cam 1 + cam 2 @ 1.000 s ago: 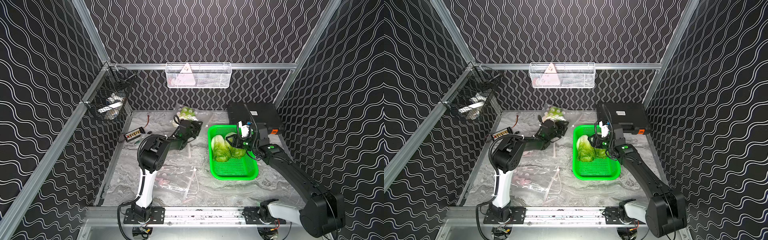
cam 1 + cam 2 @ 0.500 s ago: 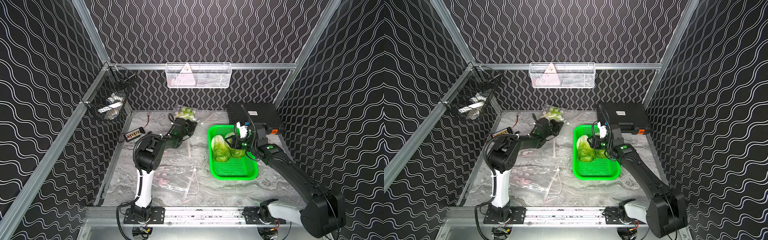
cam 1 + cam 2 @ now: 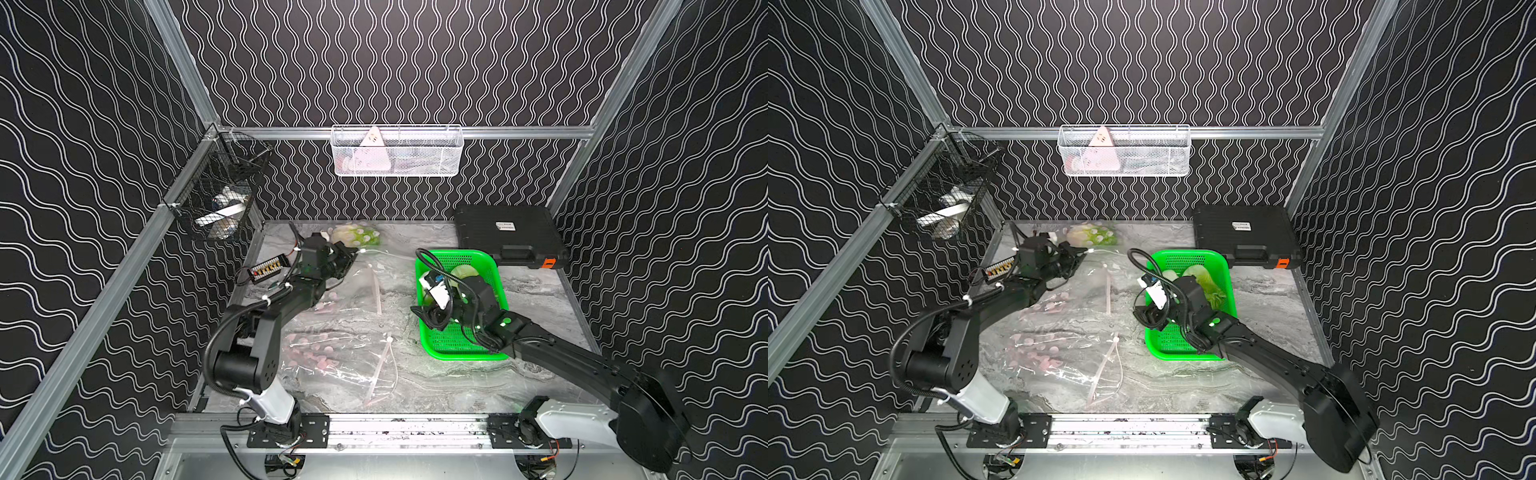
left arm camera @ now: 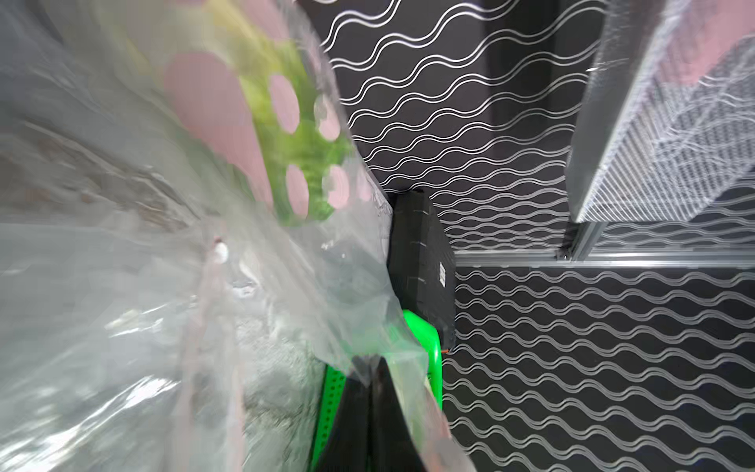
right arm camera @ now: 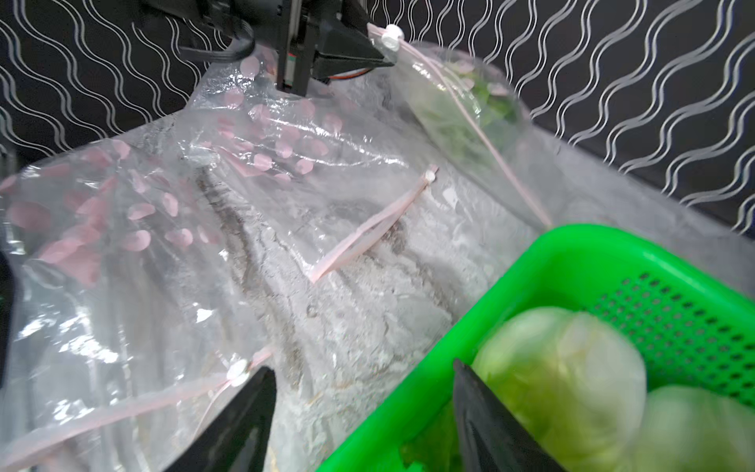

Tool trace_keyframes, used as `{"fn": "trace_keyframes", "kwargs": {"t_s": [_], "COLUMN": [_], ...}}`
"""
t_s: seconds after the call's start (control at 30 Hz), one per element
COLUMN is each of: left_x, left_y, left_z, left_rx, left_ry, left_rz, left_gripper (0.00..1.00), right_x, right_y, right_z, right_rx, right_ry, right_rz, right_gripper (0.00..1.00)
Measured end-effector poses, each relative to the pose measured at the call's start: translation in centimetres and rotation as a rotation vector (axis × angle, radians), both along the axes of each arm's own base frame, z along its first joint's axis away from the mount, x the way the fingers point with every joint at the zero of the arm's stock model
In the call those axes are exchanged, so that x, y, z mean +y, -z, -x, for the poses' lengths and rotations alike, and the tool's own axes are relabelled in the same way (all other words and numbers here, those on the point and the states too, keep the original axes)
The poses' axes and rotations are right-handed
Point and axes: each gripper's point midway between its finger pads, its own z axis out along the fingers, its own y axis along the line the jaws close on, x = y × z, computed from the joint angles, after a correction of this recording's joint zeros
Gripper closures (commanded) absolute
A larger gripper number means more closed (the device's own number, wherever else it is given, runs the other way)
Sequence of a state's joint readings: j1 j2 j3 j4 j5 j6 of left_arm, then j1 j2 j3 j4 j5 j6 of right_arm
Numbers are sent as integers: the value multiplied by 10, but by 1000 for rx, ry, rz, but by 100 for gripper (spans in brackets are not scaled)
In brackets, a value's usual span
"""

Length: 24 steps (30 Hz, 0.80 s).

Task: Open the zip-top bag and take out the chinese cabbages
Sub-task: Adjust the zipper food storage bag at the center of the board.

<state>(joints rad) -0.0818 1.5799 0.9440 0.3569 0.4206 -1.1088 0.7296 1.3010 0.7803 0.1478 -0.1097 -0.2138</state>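
Observation:
A clear zip-top bag (image 3: pixel 356 235) with pink dots lies at the back of the table, one chinese cabbage (image 4: pixel 303 163) showing green inside it. My left gripper (image 3: pixel 354 251) (image 4: pixel 371 364) is shut on the bag's corner film, beside the white slider (image 5: pixel 392 35). Two more chinese cabbages (image 5: pixel 564 376) (image 3: pixel 1205 279) lie in the green basket (image 3: pixel 490 266). My right gripper (image 5: pixel 361 365) (image 3: pixel 420 311) is open with nothing in it, its fingers on either side of the basket's left rim (image 5: pixel 543 253).
Two flat empty dotted bags (image 3: pixel 332 349) (image 3: pixel 359 286) lie in front of the left arm. A black case (image 3: pixel 509 237) sits back right, a small circuit board (image 3: pixel 266 270) back left. Wire baskets (image 3: pixel 397 151) (image 3: pixel 220 203) hang on the walls.
My left gripper closed on the bag's corner and shifted left. My right gripper opened wider and drew back from the cabbages toward the basket's left rim.

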Motion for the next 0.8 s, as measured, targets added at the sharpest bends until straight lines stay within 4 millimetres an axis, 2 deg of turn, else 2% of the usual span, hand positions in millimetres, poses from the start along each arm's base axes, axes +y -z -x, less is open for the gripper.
{"fn": "trace_keyframes", "kwargs": {"t_s": [0.17, 0.27, 0.37, 0.5, 0.63, 0.8], "left_x": [5, 3, 2, 1, 1, 2], "left_y": [-30, -39, -39, -33, -33, -35], "left_z": [31, 49, 65, 84, 97, 107], "left_rx": [-38, -47, -40, -9, -6, -1], "left_ry": [72, 116, 158, 207, 243, 269], "left_rz": [-79, -123, -153, -178, -206, -234], "left_gripper": [100, 100, 100, 100, 100, 100], "right_x": [36, 60, 80, 97, 108, 117], "right_y": [-12, -14, -27, -40, -45, -45], "right_z": [-26, -31, -35, -41, -37, -28], "right_rx": [-118, -152, -190, -241, -301, -361], "right_ry": [-17, -53, -93, -141, -223, -320], "right_rz": [-30, -40, -81, -92, -76, -56], "right_gripper": [32, 31, 29, 26, 26, 32]}}
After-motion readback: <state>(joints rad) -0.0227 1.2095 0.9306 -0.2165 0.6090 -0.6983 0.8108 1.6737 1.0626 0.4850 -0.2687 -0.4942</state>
